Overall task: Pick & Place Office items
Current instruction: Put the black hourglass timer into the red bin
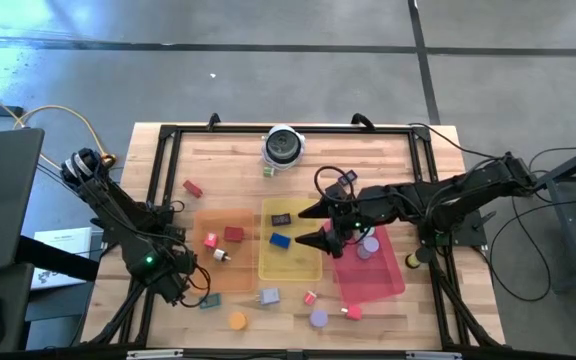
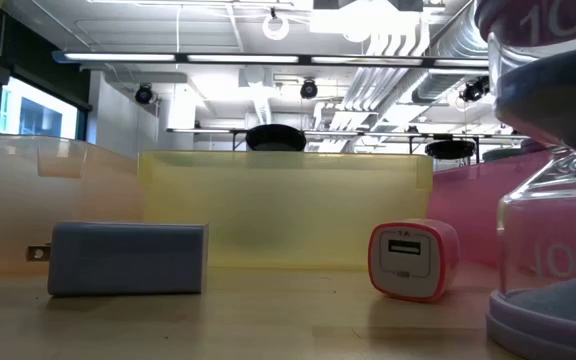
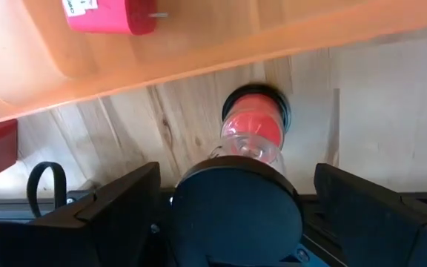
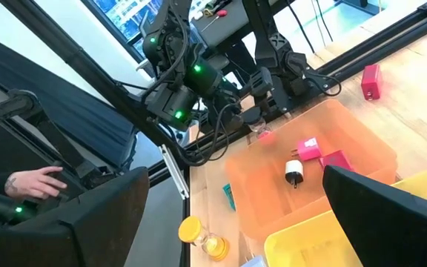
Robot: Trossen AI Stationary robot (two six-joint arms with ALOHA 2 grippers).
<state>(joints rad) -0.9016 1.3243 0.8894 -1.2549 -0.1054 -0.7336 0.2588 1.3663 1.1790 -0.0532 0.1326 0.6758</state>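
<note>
both sets of fingers stand wide apart and neither holds anything. from the centre of the wooden table (image 1: pixel 408 160) seen from above, the right gripper (image 1: pixel 318 225) sits close in toward three o'clock, jaws spread over the edge of the yellow tray (image 1: pixel 290 258), hanging clear of the pieces below. the left gripper (image 1: pixel 190 283) is at about eight o'clock, down near the front corner of the orange tray (image 1: pixel 230 275); its wrist camera shows an hourglass with red sand (image 3: pixel 251 127) standing on the wood between the parted fingers (image 3: pixel 128 196), not squeezed by them.

the red tray (image 1: pixel 373 278) lies at four o'clock with two purple discs (image 1: pixel 369 246) in it. the round silver-and-black object (image 1: pixel 283 146) stands at twelve o'clock by the rail.

the small office items are scattered: a blue block (image 1: pixel 280 240) and a black block (image 1: pixel 281 219) in the yellow tray, a red block (image 1: pixel 233 234) and a pink plug (image 1: pixel 211 240) in the orange tray, a red piece (image 1: pixel 192 187) on bare wood at ten o'clock. along the front edge, six to seven o'clock, lie an orange disc (image 1: pixel 237 320), a grey charger (image 2: pixel 128 258), a pink-and-white charger (image 2: pixel 413 260) and a purple hourglass (image 2: pixel 558 170).
</note>
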